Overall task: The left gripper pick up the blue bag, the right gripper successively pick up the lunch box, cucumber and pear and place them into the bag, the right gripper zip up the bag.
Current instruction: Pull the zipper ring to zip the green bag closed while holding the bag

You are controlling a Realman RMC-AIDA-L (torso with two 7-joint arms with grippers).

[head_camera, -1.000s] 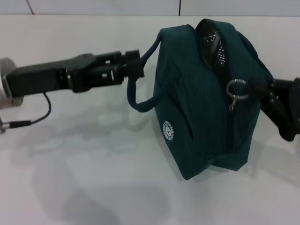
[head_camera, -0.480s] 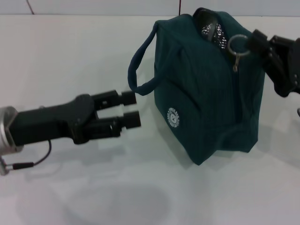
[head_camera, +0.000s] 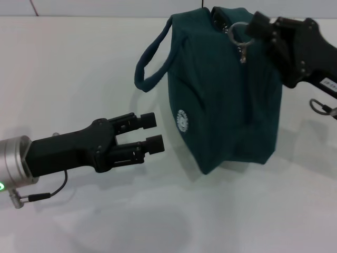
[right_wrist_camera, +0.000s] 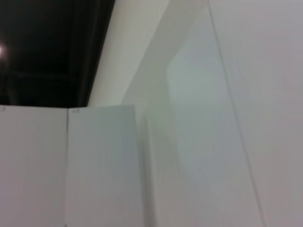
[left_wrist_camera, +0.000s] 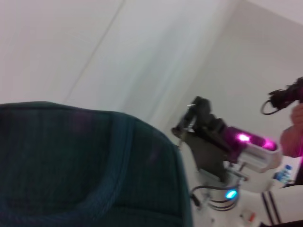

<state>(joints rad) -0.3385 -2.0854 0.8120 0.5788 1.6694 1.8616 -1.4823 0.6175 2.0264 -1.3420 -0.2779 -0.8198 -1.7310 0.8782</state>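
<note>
On white table (head_camera: 79,63), blue bag (head_camera: 221,105), contents hidden

You see the blue bag (head_camera: 226,100) in matt woven cloth, its zipper ring (head_camera: 238,30) shiny metal; the table (head_camera: 68,68) looks smooth, white.

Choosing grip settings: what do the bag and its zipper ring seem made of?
The bag looks like matte woven teal fabric: it creases softly and its handle droops in a loop. The zipper ring, at the right gripper, looks like polished metal, silvery and glinting, though that is uncertain.
</note>
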